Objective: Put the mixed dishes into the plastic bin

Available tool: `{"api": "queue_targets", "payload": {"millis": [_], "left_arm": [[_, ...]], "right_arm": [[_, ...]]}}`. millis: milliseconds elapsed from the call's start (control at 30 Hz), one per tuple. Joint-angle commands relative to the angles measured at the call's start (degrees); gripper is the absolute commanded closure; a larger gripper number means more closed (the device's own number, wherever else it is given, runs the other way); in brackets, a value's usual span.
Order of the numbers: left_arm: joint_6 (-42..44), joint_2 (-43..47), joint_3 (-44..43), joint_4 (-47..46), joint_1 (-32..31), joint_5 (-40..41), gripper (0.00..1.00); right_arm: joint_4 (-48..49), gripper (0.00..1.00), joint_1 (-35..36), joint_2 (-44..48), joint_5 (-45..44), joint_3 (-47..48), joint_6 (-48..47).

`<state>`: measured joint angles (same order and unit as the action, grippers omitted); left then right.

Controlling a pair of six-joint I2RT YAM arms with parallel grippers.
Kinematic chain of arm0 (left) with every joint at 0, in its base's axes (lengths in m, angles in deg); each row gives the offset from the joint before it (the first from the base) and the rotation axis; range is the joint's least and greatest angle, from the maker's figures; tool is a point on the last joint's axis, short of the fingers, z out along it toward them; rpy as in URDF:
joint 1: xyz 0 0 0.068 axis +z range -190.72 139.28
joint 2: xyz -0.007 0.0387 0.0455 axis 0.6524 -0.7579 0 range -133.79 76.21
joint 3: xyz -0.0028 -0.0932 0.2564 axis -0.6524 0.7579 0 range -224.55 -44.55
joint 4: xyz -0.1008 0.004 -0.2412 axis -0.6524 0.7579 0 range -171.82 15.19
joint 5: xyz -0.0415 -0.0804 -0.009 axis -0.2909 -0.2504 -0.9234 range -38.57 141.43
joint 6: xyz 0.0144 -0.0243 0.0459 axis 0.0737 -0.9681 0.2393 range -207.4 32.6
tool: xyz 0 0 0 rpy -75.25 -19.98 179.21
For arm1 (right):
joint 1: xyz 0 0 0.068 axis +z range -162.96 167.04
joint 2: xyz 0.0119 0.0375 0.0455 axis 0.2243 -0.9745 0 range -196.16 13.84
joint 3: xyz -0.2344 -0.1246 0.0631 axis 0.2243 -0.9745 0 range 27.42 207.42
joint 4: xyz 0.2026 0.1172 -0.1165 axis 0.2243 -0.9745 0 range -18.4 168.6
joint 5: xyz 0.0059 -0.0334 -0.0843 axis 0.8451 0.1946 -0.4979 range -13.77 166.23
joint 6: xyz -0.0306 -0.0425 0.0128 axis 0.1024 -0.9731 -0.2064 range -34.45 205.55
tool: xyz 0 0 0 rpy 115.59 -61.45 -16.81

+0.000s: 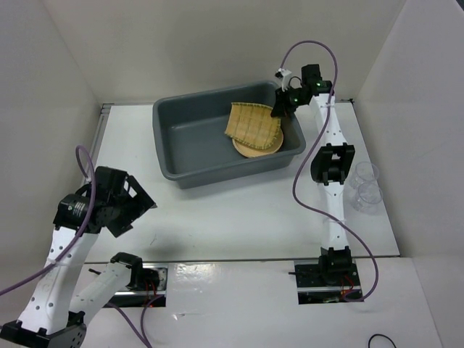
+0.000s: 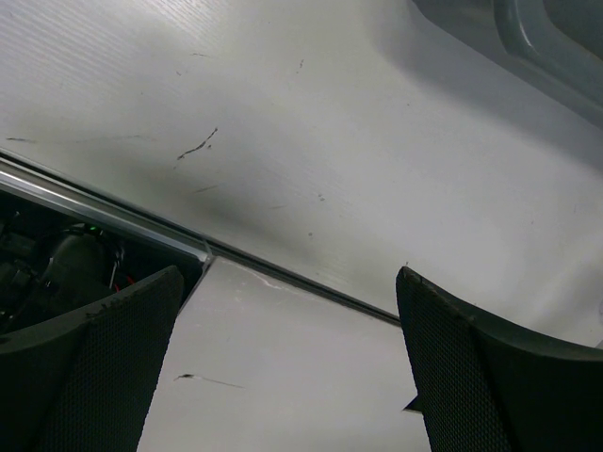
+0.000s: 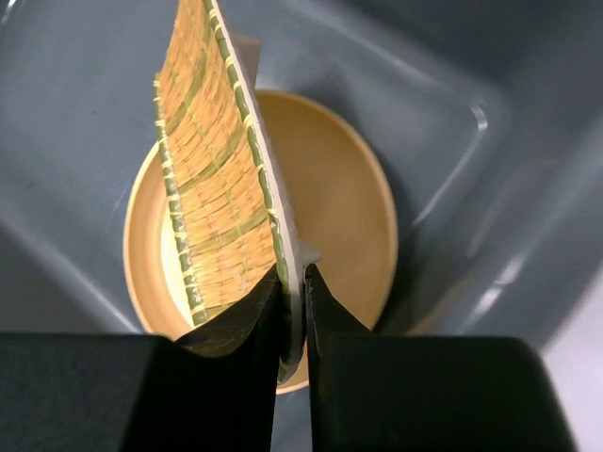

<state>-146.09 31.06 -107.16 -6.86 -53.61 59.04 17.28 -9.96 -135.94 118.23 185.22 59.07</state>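
Two end effectors, in unlike states. Right end effector [image 3: 294,278] pinching the near edge of the bamboo tray [image 3: 212,188], fingers pressed almost together with only the tray's thin rim between them. Tray held on edge and tilted, above a tan plate [image 3: 339,217] lying flat on the floor of the plastic bin [image 1: 174,145], at its right end. Whether the tray's low end touches the plate: cannot tell. Left end effector [image 2: 287,282] spread wide, nothing between its fingers, hanging over the near left part of the white surface [image 1: 239,210], well apart from the bin. Clear cups [image 1: 368,196], two of them, upright on the surface just beside each other, right of the right arm and outside the bin.
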Motion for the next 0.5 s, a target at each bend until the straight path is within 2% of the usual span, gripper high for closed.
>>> {"api": "queue_targets", "payload": {"millis": [0, 33, 100, 133, 167, 200, 233, 300, 367, 467], "left_arm": [[0.16, -0.21, -0.06, -1.04, 0.32, 1.0, 0.0], [0.16, -0.21, -0.06, -1.04, 0.32, 1.0, 0.0], [0.16, -0.73, 0.47, -1.66, 0.32, 1.0, 0.0], [0.16, -0.73, 0.47, -2.18, 0.32, 1.0, 0.0], [0.16, -1.26, 0.99, -2.18, 0.32, 1.0, 0.0], [0.16, -1.26, 1.0, -2.88, 0.32, 1.0, 0.0], [0.77, -1.78, 1.52, -2.89, 0.32, 1.0, 0.0], [0.78, -1.79, 1.53, -4.03, 0.32, 0.47, 0.0], [1.3, -1.79, 2.05, -4.73, 0.32, 0.47, 0.0], [1.3, -1.79, 2.57, -5.26, 0.32, -0.06, 0.0]], "right_arm": [[3.05, 0.83, -1.95, -0.95, -1.39, 5.94, 2.66], [3.05, 0.79, -2.47, -0.96, -1.39, 5.94, 3.27], [3.84, 0.54, -2.48, -0.34, -1.92, 6.47, 3.8], [3.32, 0.36, -3.09, -0.34, -2.44, 7.86, 4.41], [2.62, 0.26, -3.09, -1.04, -2.45, 11.79, 4.94], [-0.18, 0.26, -3.79, -1.92, -1.75, 14.7, 4.95], [-2.03, 0.26, -3.8, -4.62, -1.74, 22.13, 5.64], [-3.28, 0.18, -4.41, -3.07, -1.14, 19.57, 6.18], [-5.38, 0.12, -5.11, -2.11, -1.13, 20.89, 6.18], [-6.18, 0.09, -6.51, 1.57, -1.13, 20.89, 6.79]]}}
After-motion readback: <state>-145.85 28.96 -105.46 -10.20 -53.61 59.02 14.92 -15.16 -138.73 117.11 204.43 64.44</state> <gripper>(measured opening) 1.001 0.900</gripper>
